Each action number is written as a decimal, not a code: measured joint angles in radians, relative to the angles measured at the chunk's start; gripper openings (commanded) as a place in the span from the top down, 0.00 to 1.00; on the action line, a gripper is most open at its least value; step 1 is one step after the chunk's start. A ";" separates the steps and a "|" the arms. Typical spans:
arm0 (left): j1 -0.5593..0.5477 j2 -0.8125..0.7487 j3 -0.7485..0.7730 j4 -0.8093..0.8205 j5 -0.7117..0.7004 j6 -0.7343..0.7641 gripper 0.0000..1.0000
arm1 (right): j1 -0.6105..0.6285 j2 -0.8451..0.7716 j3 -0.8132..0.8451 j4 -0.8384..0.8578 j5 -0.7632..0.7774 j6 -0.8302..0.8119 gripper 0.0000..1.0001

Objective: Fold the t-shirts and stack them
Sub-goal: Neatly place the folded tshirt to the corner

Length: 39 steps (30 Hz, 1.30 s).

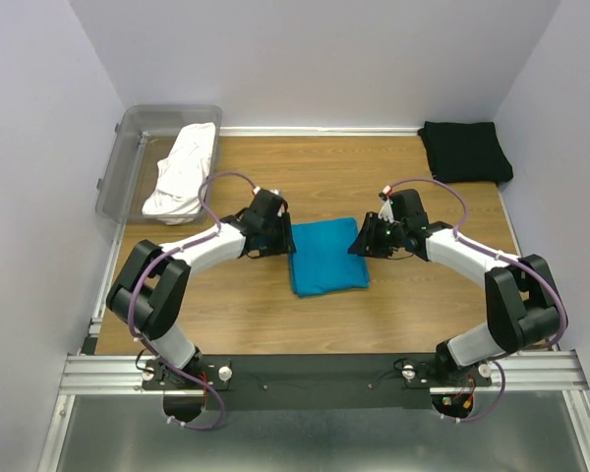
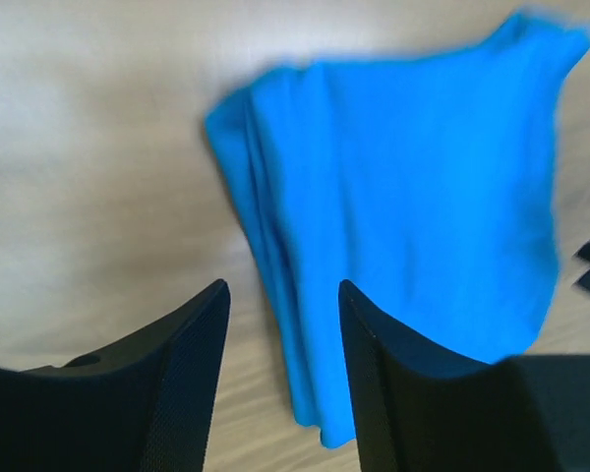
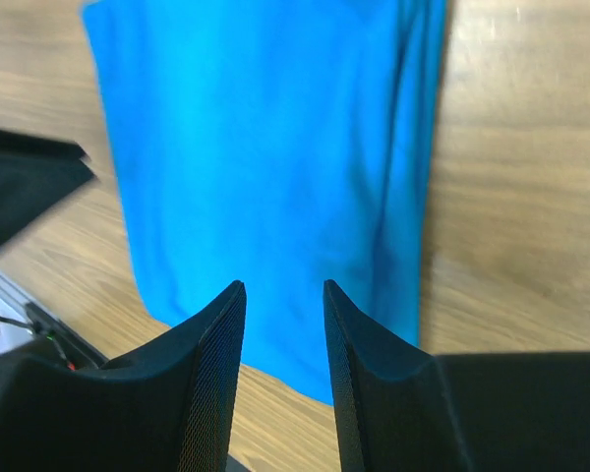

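1. Wooden tabletop (image 1: pixel 393 177) between pale walls. Both arms reach in from the near edge toward its middle.
2. Left gripper (image 1: pixel 275 234): fingers spread, with nothing between them. Its wrist view shows only wood and a shirt edge through the gap.
3. Right gripper (image 1: pixel 366 241): fingers apart, a narrower gap, pinching nothing.
4. Teal t-shirt (image 1: pixel 326 258) lies folded flat mid-table between the grippers. The left one is at the middle of its left edge and the right one at the middle of its right edge. I cannot tell whether either touches the cloth.
5. From above the fold is near square, so no clear long axis. Both arms are equally near.
6. Black t-shirt (image 1: pixel 465 150) sits folded in the far right corner, well apart; the right arm is nearer.
7. White t-shirt (image 1: pixel 184 172) is bunched, unfolded, at the clear tub (image 1: pixel 167 110) far left; the left arm is nearer.
8. Judgement: the teal fold looks done. Stacking it on the black means a carry to the far right.
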 measured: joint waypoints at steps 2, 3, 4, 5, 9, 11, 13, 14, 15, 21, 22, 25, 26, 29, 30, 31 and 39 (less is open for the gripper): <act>-0.027 0.015 -0.047 0.004 0.010 -0.018 0.44 | -0.002 0.002 -0.016 -0.010 0.000 -0.010 0.55; -0.041 0.025 -0.064 0.004 0.019 -0.027 0.45 | -0.002 0.006 -0.021 -0.013 0.000 -0.014 0.55; -0.051 0.034 -0.078 0.008 0.024 -0.035 0.46 | -0.002 0.010 -0.023 -0.013 0.000 -0.018 0.55; -0.063 0.044 -0.090 0.014 0.029 -0.046 0.52 | -0.002 0.015 -0.026 -0.013 0.000 -0.021 0.55; -0.082 0.063 -0.092 0.053 0.035 -0.071 0.75 | -0.009 0.047 -0.046 -0.013 0.007 -0.035 0.62; -0.083 0.077 -0.092 0.071 0.036 -0.085 0.84 | -0.014 0.062 -0.057 -0.013 0.015 -0.039 0.67; -0.080 0.086 -0.091 0.082 0.035 -0.093 0.90 | -0.022 0.079 -0.069 -0.013 0.026 -0.046 0.76; -0.074 0.089 -0.091 0.090 0.035 -0.096 0.91 | -0.024 0.084 -0.071 -0.012 0.026 -0.050 0.78; -0.069 0.091 -0.091 0.095 0.037 -0.098 0.92 | -0.029 0.088 -0.071 -0.012 0.027 -0.053 0.82; -0.010 0.143 -0.032 0.113 0.043 -0.082 0.82 | -0.035 0.132 -0.035 0.004 0.023 -0.064 0.86; -0.006 0.154 -0.016 0.108 0.040 -0.075 0.73 | -0.035 0.139 -0.025 0.005 0.024 -0.066 0.84; -0.001 0.174 0.030 0.079 0.008 -0.039 0.59 | -0.035 0.132 -0.016 -0.002 0.029 -0.066 0.68; -0.002 0.171 0.038 0.063 -0.010 -0.027 0.49 | -0.035 0.126 -0.014 -0.007 0.031 -0.070 0.64; -0.013 0.146 0.043 0.013 -0.077 0.005 0.35 | -0.039 0.054 0.002 -0.056 0.080 -0.065 0.50; -0.018 0.129 0.044 -0.007 -0.103 0.016 0.35 | -0.043 0.038 0.008 -0.066 0.093 -0.069 0.44; -0.032 0.105 0.046 -0.029 -0.138 0.029 0.34 | -0.051 0.008 0.017 -0.083 0.118 -0.067 0.41; -0.303 -0.011 0.127 -0.079 -0.318 0.130 0.26 | -0.172 -0.097 0.007 -0.180 0.228 -0.059 0.08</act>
